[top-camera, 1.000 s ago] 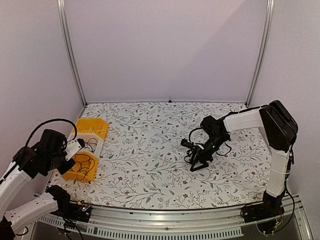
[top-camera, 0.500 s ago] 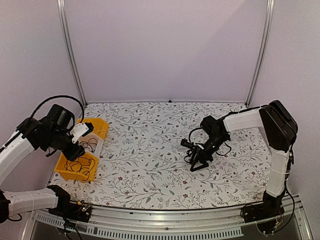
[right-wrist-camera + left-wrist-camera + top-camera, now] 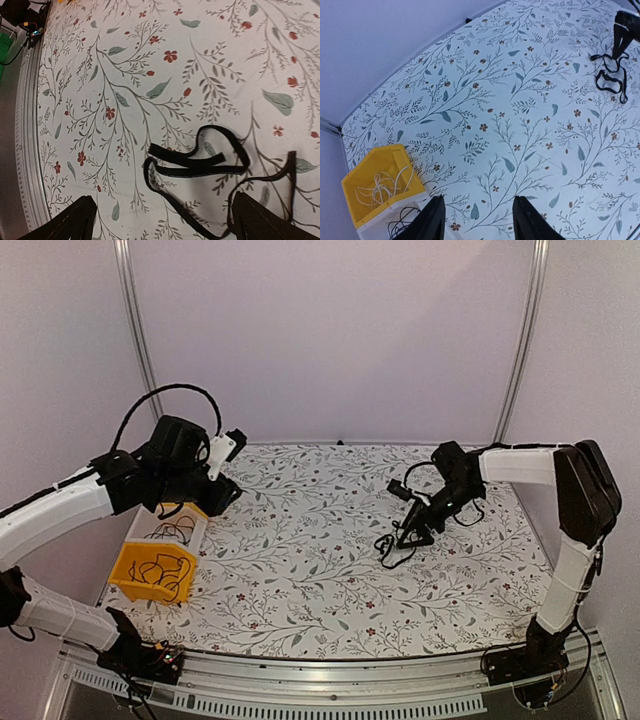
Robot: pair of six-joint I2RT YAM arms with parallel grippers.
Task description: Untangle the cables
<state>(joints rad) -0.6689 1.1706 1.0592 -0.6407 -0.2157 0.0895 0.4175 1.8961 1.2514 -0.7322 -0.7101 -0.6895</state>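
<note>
The cables (image 3: pixel 390 545) are a small looping black bundle on the flowered table, just right of centre. In the right wrist view they (image 3: pixel 200 162) lie between my wide-open fingers, and one strand runs up against the right finger (image 3: pixel 260 220). I cannot tell whether it hangs on that finger. My right gripper (image 3: pixel 413 528) hovers just above the bundle, open (image 3: pixel 167 222). My left gripper (image 3: pixel 222 492) is raised over the table's back left, open and empty (image 3: pixel 480 220). The left wrist view shows the bundle far off (image 3: pixel 612 75).
A row of small bins stands at the left edge. The near yellow bin (image 3: pixel 128 582) holds black wires. A white bin (image 3: pixel 196 532) behind it holds more black wires. In the left wrist view, a farther yellow bin (image 3: pixel 387 157) holds pale wires. Walls enclose the back and sides.
My left arm has swung up from the bins and to the right, over the back left of the table. My right gripper has moved back and right, and the bundle has shifted with it.
</note>
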